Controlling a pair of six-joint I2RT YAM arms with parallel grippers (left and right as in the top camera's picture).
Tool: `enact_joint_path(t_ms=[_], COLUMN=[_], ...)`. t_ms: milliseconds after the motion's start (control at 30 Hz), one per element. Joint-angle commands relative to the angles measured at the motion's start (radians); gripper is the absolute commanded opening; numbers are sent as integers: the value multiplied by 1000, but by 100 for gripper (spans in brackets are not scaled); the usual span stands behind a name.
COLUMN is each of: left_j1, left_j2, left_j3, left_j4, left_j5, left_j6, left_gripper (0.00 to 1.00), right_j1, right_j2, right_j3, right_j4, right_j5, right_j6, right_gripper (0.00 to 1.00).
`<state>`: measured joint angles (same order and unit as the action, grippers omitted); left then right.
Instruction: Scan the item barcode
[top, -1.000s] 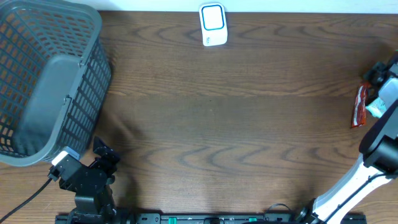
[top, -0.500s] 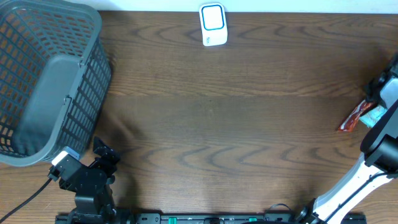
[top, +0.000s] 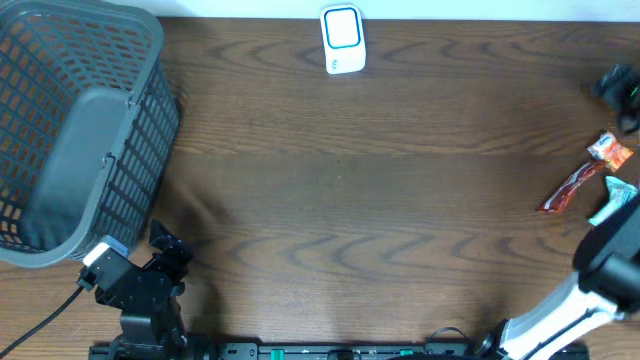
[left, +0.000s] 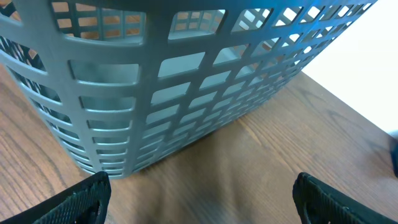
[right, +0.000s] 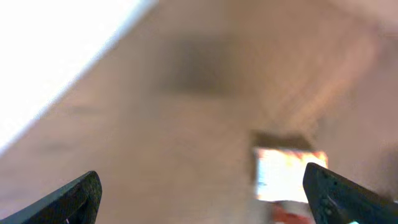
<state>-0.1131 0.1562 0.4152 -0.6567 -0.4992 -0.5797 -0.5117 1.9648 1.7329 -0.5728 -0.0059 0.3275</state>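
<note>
Right tool (right: 208, 198): released, spread wide, empty.
Left tool (left: 202, 202): spread wide, facing grey basket (left: 186, 93).
Red packet (top: 575, 187): lying on surface (top: 380, 200); print unreadable.

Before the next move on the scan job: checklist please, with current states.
1. Right end effector open: ok.
2. Packet in grip: not ok; it lies loose on the table, right side.
3. Scanner unobstructed at the far edge: ok.
4. Barcode facing up: cannot tell.
5. Left end effector open, apart from the basket: ok.
6. Right wrist view sharp: not ok, blurred.
</note>
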Motion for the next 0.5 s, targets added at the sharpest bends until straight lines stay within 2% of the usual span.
enact_joint_path(t_ms=[0,267,467], left_j1=[-2,-2,-2], left_j2=[-3,-3,-3], left_j3=[3,3,3], left_j4=[-1,-1,-1], left_j5=[-6,-6,-6], left_j6=[-2,-2,-2], left_gripper=[93,93,93], right_j1=[65,325,510], right_j2=[-193,-446,-562], right_j3=[48,48,48], right_j4=[-26,-136,-187], right_j5=[-154,-151,-150], right_j6=[39,19,20], right_gripper=[99,99,99])
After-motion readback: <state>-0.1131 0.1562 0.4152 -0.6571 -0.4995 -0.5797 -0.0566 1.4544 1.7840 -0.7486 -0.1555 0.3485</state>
